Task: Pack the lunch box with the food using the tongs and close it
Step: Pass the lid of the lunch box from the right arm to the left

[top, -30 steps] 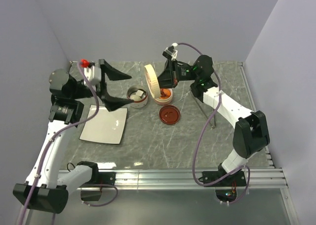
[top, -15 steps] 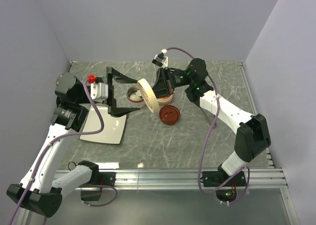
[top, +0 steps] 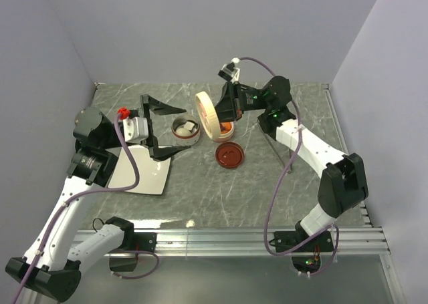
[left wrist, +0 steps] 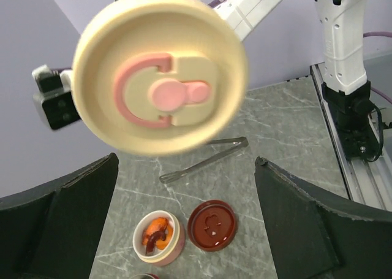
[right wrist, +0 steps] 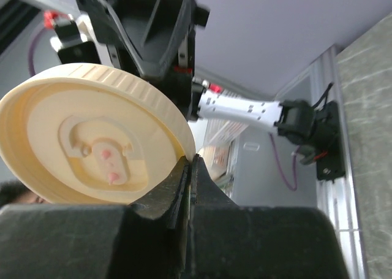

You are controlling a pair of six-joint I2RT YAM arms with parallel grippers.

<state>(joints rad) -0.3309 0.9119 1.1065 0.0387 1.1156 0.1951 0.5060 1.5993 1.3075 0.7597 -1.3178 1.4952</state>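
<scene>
**Right arm.** The right gripper (right wrist: 189, 168) has its jaws clamped on the rim of the cream lid (top: 206, 110) and holds it on edge, clear of the table (top: 267, 197). Half a second ago the lid was lower and further left, close to the left gripper. It is now back up and to the right, about where it was a second ago. I judge this a swing out and back, with no handover and no placement.

**Left arm.** The left gripper (top: 175, 127) has its jaws wide apart and holds nothing. Over the last second its wrist has shifted and turned. It now faces the lid from above the white plate (top: 140, 170).

**Food.** Orange pieces sit in the pink cup (left wrist: 159, 236) below the lid. Pale pieces sit in the second cup (top: 187, 129), just beside the left fingers.

**Tongs.** The tongs (left wrist: 205, 159) lie flat on the table to the right of the cups, well apart from both grippers.

**Assessment.** Closing is under way but not achieved. The dark red lid (top: 229, 155) lies loose beside the pink cup, and neither cup is covered. The cream lid must be turned flat before it can seat.
</scene>
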